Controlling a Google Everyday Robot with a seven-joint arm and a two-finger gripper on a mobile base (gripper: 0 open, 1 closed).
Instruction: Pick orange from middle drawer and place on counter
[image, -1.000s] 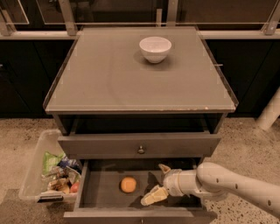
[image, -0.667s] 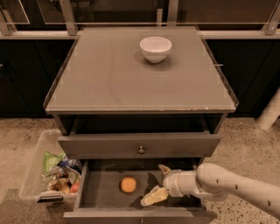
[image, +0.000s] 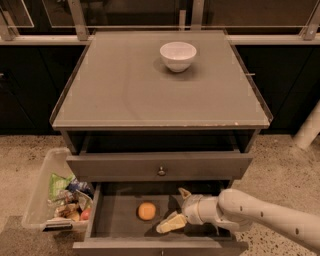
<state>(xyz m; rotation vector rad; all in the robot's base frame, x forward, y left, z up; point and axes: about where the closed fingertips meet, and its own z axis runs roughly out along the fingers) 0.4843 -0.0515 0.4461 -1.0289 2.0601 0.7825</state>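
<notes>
The orange (image: 146, 211) lies on the floor of the open middle drawer (image: 115, 222), left of centre. My gripper (image: 177, 208) is inside the drawer, just right of the orange, with its two pale fingers (image: 171, 223) spread apart and nothing between them. It does not touch the fruit. The white arm comes in from the lower right. The grey counter (image: 130, 90) lies above the drawers.
A white bowl (image: 178, 55) stands at the back of the counter. A clear plastic bin (image: 47, 197) with snack packets and a small red fruit stands on the speckled floor left of the drawer. The upper drawer (image: 160, 166) is partly open above.
</notes>
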